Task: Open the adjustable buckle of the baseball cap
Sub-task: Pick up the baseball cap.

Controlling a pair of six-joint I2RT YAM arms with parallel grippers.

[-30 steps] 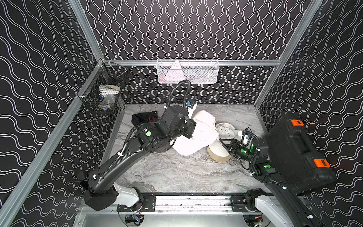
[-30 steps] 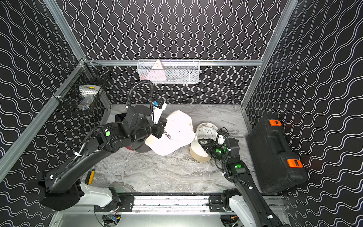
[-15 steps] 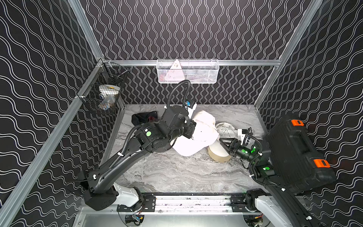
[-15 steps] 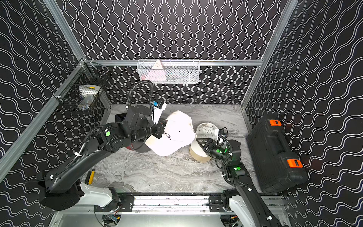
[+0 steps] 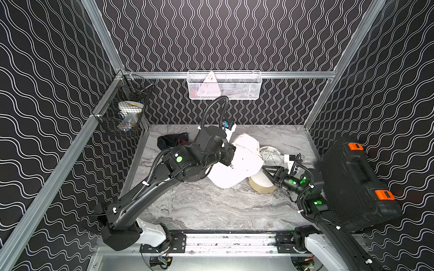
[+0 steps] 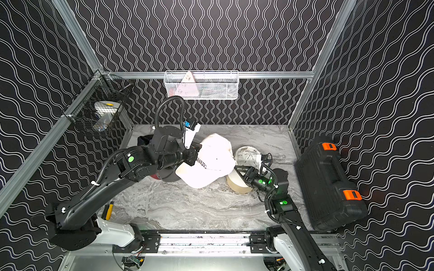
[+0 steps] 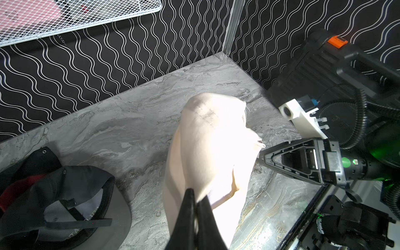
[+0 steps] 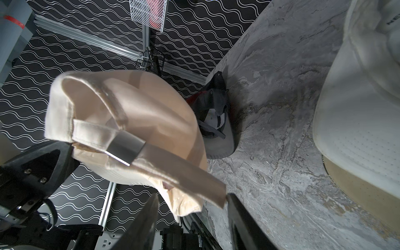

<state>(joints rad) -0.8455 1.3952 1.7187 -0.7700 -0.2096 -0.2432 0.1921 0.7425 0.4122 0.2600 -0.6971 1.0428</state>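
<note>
A cream baseball cap [image 5: 244, 159] [image 6: 216, 162] hangs lifted above the marble table. My left gripper [image 7: 195, 198] is shut on the cap's fabric edge. In the right wrist view the cap's back faces me. Its metal buckle [image 8: 126, 149] sits on the back strap [image 8: 184, 173], whose loose end reaches down between my fingers. My right gripper [image 8: 192, 195] [image 5: 265, 170] is open around that strap end, with a gap on the left side only. The buckle is hidden in both top views.
A second white cap [image 5: 270, 153] rests on a tan cap brim [image 5: 260, 186] just under my right gripper. A black cap [image 5: 171, 139] lies at the back left. A black case [image 5: 352, 178] fills the right side. Wire baskets [image 5: 224, 85] [image 5: 124, 112] hang on the walls.
My right gripper has swung left toward the lifted cap and its jaws have narrowed somewhat. The left arm and the cap have stayed still.
</note>
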